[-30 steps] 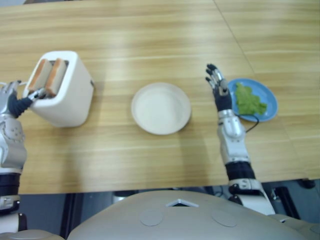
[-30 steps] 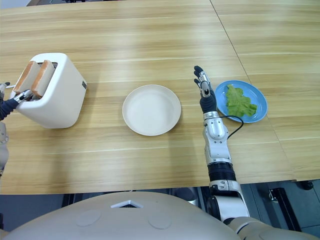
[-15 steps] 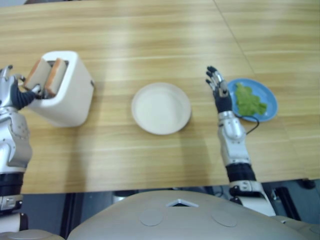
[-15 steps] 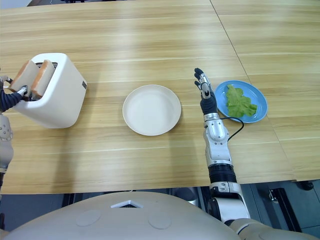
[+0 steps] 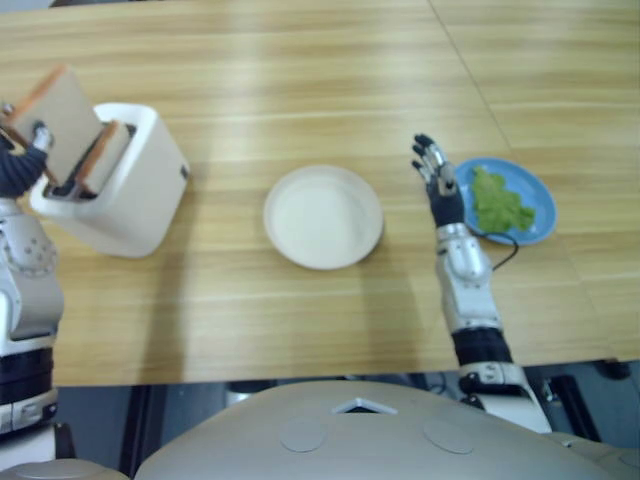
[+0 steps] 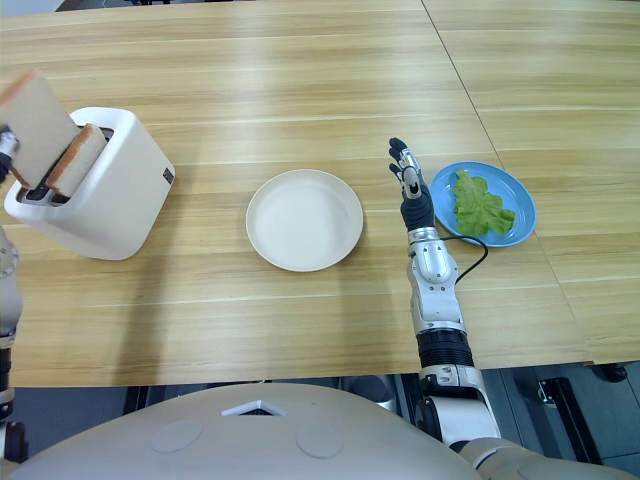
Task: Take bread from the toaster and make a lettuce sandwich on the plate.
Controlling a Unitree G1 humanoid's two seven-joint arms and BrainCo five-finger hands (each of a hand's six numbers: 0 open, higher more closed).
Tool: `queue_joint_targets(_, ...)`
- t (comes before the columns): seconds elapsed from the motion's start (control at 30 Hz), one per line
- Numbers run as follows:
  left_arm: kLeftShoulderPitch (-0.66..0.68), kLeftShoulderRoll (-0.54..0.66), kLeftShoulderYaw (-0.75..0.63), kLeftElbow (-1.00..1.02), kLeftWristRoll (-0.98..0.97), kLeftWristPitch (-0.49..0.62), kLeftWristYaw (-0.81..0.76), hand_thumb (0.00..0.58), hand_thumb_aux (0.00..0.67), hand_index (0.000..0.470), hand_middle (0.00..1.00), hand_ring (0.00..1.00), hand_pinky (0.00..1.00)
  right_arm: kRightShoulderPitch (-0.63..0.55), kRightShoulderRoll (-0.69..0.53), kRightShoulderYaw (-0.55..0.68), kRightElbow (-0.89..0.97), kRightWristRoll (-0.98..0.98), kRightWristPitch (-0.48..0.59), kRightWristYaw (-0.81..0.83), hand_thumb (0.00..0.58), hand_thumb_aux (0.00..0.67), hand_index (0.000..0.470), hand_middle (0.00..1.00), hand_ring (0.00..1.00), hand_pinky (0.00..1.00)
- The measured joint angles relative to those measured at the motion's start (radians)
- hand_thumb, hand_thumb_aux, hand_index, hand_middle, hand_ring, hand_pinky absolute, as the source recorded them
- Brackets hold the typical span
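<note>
A white toaster (image 6: pixel 105 195) stands at the table's left, tipped a little toward the right. My left hand (image 5: pixel 20 160) is shut on a slice of bread (image 5: pixel 55 110) lifted mostly out of its left slot. A second slice (image 6: pixel 75 160) sits in the other slot. An empty cream plate (image 6: pixel 304 219) lies in the middle. A blue plate (image 6: pixel 515 200) at the right holds a green lettuce leaf (image 6: pixel 476 204). My right hand (image 6: pixel 408 180) hovers open just left of the blue plate, fingers pointing away from me.
The wooden table (image 6: pixel 300 70) stretches bare behind the toaster and plates. A seam (image 6: pixel 455 75) between two tabletops runs away from me on the right. The front edge (image 6: pixel 250 375) lies close below the plates.
My left hand has pulled one bread slice up and out of the toaster, and the toaster has tilted slightly. The right hand has stayed put.
</note>
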Motion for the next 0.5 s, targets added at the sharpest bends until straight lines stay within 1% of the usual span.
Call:
queue_joint_targets(0.07, -0.041, -0.045, 0.086, -0.08, -0.1, -0.062, 0.009, 0.58, 0.67, 0.46, 1.0, 1.0, 1.0, 0.0, 0.0, 0.0, 0.002, 0.0, 0.0, 0.0, 0.0, 0.0, 0.0, 0.0, 0.0, 0.0)
queue_joint_targets(0.13, -0.077, -0.072, 0.114, -0.133, -0.175, -0.101, 0.003, 0.58, 0.67, 0.46, 1.0, 1.0, 1.0, 0.0, 0.0, 0.0, 0.003, 0.0, 0.0, 0.0, 0.0, 0.0, 0.0, 0.0, 0.0, 0.0)
queue_joint_targets(0.2, -0.121, -0.123, 0.11, -0.168, -0.278, -0.126, -0.035, 0.58, 0.67, 0.46, 1.0, 1.0, 1.0, -0.001, 0.001, 0.001, 0.004, 0.0, 0.0, -0.001, 0.0, 0.0, 0.0, 0.0, 0.0, 0.0)
queue_joint_targets(0.27, -0.162, -0.203, 0.059, -0.177, -0.395, -0.135, -0.093, 0.58, 0.67, 0.46, 1.0, 1.0, 1.0, -0.001, 0.003, 0.002, 0.005, 0.0, 0.0, -0.002, 0.0, 0.0, 0.0, 0.0, 0.0, 0.0)
queue_joint_targets(0.33, -0.173, -0.27, -0.008, -0.17, -0.479, -0.135, -0.146, 0.58, 0.67, 0.46, 1.0, 1.0, 1.0, -0.004, 0.005, 0.004, 0.006, 0.0, 0.0, -0.002, 0.0, 0.0, 0.0, 0.0, 0.0, 0.0)
queue_joint_targets(0.4, -0.196, -0.369, -0.095, -0.139, -0.584, -0.12, -0.22, 0.58, 0.67, 0.46, 1.0, 1.0, 1.0, -0.005, 0.004, 0.003, 0.006, -0.001, 0.0, -0.002, 0.0, 0.0, 0.0, 0.0, 0.0, 0.0)
queue_joint_targets(0.5, -0.199, -0.461, -0.214, -0.06, -0.652, -0.104, -0.301, 0.58, 0.67, 0.46, 1.0, 1.0, 1.0, -0.006, 0.007, 0.005, 0.007, -0.001, 0.001, -0.002, 0.0, 0.0, 0.0, 0.0, 0.0, 0.0)
